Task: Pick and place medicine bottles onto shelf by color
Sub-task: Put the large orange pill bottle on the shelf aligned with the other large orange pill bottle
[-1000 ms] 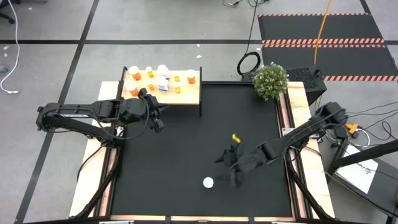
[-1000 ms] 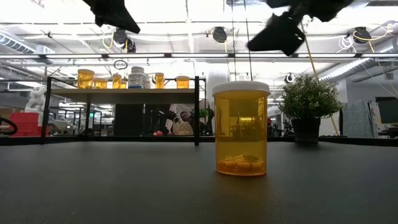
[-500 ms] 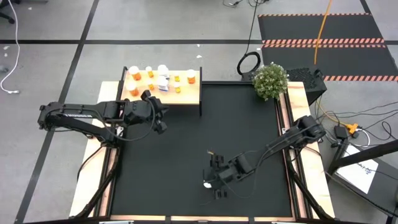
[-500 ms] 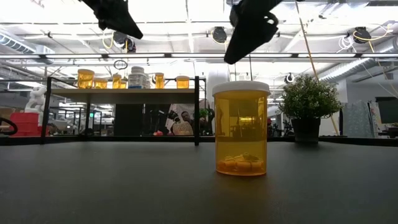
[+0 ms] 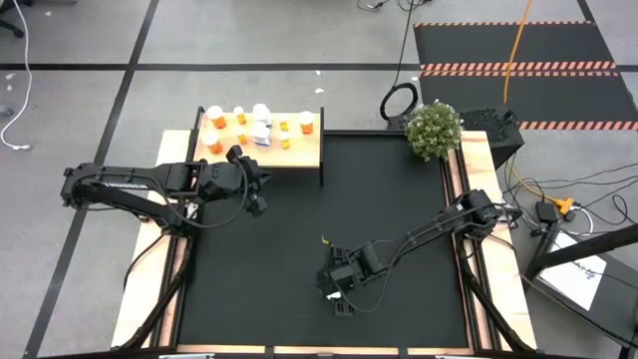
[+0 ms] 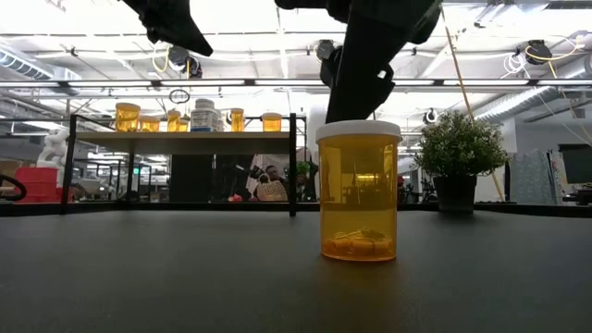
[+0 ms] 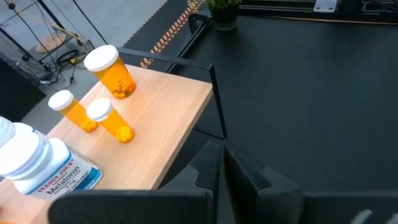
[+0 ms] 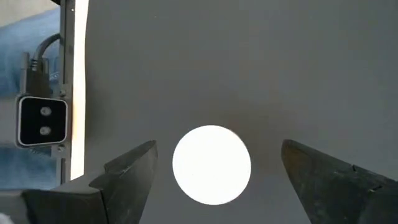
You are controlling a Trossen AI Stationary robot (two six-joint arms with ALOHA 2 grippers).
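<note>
One orange medicine bottle [image 6: 359, 194] with a white cap [image 8: 211, 165] stands upright on the black mat near the table's front. My right gripper [image 8: 217, 152] hangs open just above it, pointing steeply down, one finger on each side of the cap without touching; it also shows in the high view [image 5: 336, 291]. The light-wood shelf [image 5: 299, 152] at the far left carries several orange bottles [image 7: 115, 68] and a white one [image 7: 37, 163], all standing upright on their bases. My left gripper [image 7: 222, 171] is shut and holds nothing, in the air at the shelf's near edge [image 5: 254, 189].
A potted plant [image 5: 434, 130] stands at the mat's far right corner. A small camera box [image 8: 42, 121] sits at the mat's near edge, close to the bottle. A raised black metal frame borders the mat. Bare black mat [image 5: 379, 199] lies between shelf and bottle.
My right gripper has swept toward the table's left and near edge until it is over the bottle, tipping its fingers more steeply down as it went. It has stayed open. The bottle has not moved.
</note>
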